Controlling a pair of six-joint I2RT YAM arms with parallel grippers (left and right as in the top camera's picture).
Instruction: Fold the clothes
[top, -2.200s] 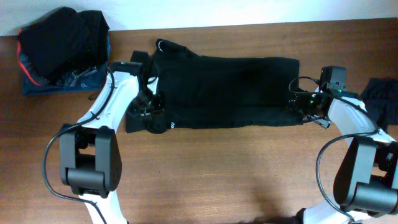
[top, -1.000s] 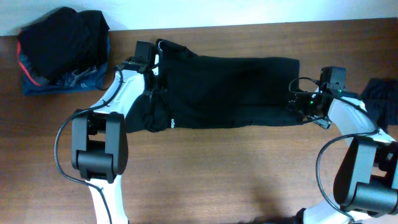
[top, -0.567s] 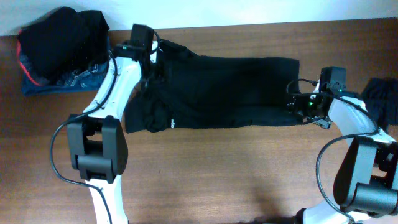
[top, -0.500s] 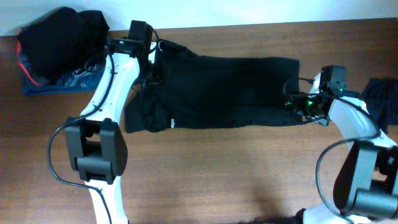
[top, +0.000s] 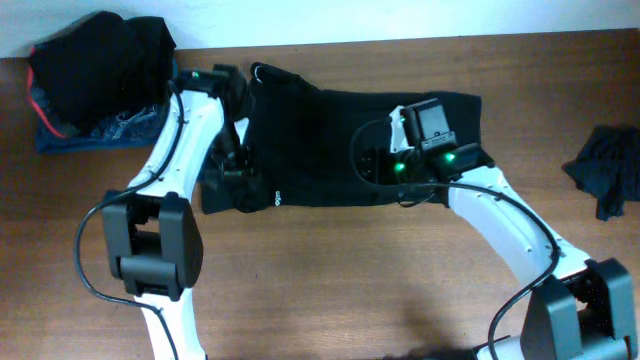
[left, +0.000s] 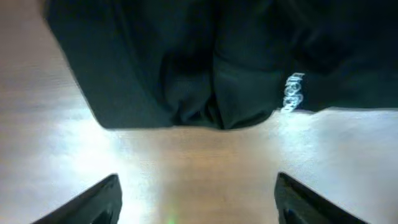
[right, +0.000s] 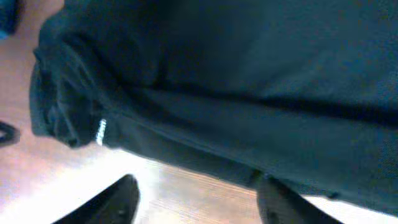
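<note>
- Shirt (top: 330, 130): a long flat band across the table (top: 350, 290), toward 12 o'clock.
- Left gripper (left: 196, 183): spread, empty, at the band's 9 o'clock end, probably to grasp it.
- Right gripper (right: 198, 185): spread, empty, over the 6 o'clock edge mid-band.

One shirt (top: 330, 130), under right gripper (right: 199, 200). One pile of clothes (top: 95, 65), beyond left gripper (left: 198, 200). One rag (top: 605, 170), well off right gripper.

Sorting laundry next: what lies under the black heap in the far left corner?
A blue patterned cloth pokes out beneath the black heap. Anything else under it is covered.
</note>
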